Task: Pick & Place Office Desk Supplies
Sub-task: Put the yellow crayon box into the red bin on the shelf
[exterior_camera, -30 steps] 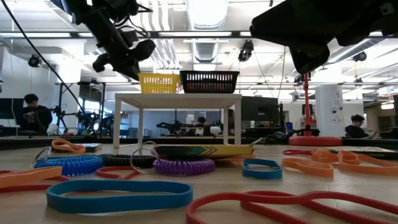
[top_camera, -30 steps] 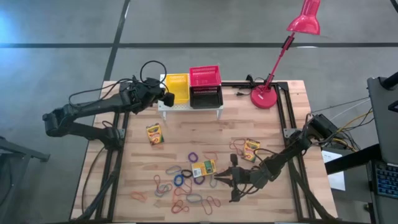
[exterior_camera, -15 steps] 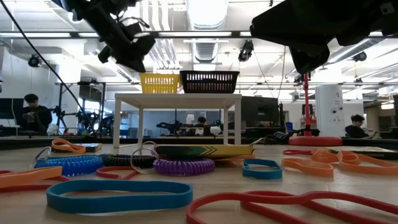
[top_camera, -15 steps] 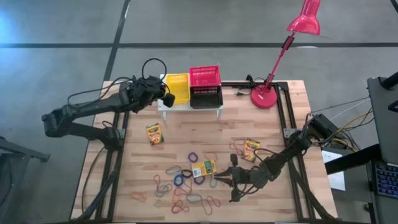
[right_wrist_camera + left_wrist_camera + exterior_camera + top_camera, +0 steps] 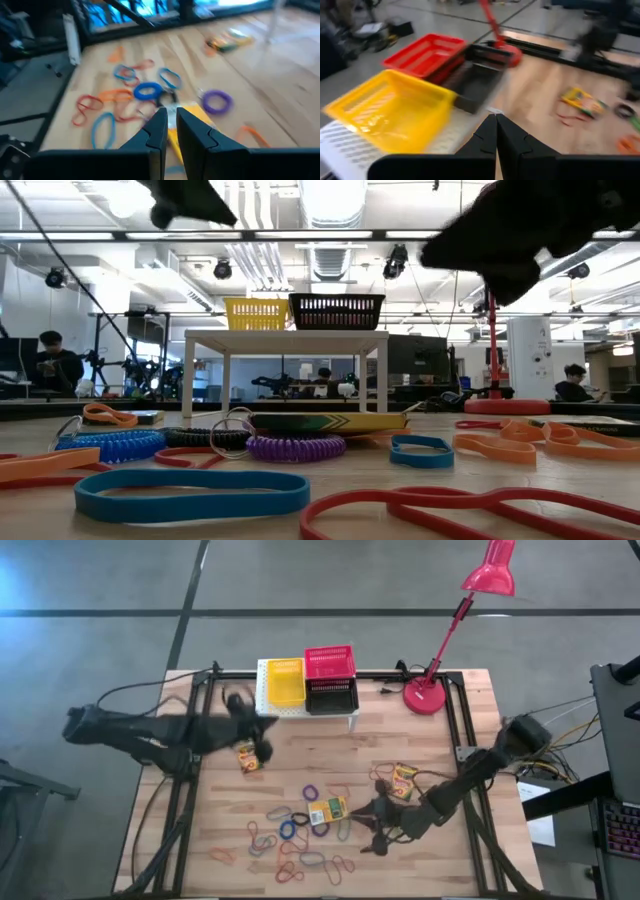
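Just in front of the white stand (image 5: 300, 712), off its left end: the left gripper (image 5: 495, 120), above the table, fingers pressed together with nothing between them

On the stand itself, in a row: a yellow basket (image 5: 284, 681), then a black basket (image 5: 331, 696) with a red basket (image 5: 330, 663) behind it

Just beside the stand's right end: the round base of a red desk lamp (image 5: 424, 696)

Well in front of the stand, toward the right half of the table (image 5: 470, 860): the right gripper (image 5: 170, 114), low over the wood, fingers drawn almost together, only a thin slit between them and nothing visible in it

Crayon boxes, three, all flat on the table and none held:
- the first crayon box (image 5: 249, 756) near the stand's left front, close to the left gripper
- the second crayon box (image 5: 328, 811) well in front of the stand's middle, just beside the right gripper and ahead of its fingertips in the right wrist view
- the third crayon box (image 5: 403, 780) in front of the stand's right end

Elastic loops (image 5: 295, 840) scattered well in front of the stand, mostly around and beyond the second crayon box, in red, orange, blue, purple and green, some overlapping; one purple loop (image 5: 311, 791) apart from the rest, nearer the stand

In the room behind the stand, low view: seated people far off
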### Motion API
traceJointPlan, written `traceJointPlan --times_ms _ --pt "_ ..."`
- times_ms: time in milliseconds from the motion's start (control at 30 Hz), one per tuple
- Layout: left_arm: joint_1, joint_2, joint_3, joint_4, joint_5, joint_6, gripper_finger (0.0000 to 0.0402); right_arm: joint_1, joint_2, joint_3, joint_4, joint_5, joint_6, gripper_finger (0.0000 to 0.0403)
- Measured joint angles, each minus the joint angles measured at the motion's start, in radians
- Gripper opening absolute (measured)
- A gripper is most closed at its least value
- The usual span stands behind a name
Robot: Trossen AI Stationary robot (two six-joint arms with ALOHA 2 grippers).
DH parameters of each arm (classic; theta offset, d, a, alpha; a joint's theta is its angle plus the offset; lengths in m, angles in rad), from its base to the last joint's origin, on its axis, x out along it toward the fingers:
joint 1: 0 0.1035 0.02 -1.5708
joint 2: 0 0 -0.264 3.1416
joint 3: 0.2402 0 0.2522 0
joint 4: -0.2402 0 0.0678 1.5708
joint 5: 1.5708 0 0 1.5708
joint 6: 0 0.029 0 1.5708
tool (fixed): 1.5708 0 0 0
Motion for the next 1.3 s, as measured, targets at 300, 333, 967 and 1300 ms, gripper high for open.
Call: traceJointPlan --times_ms 300,333,967,1300 --pt "-0.4 0.224 0.0 0.007 -0.239 -0.249 0.0002 0.0 -0.255 -0.021 -0.698 -0.005 0.413 0.0041" --pt "-0.417 0.258 0.0 0.008 -0.238 -0.277 0.0002 -0.001 -0.257 -0.03 -0.688 -0.018 0.411 0.0046" --pt "-0.378 0.668 0.0 0.289 0.01 -0.37 0.0013 -0.193 0.141 0.127 -0.41 -0.308 -0.566 0.0182" --pt "-0.367 0.654 0.0 0.289 0.023 -0.37 0.0014 -0.192 0.248 0.279 -0.512 -0.262 -1.186 0.0182"
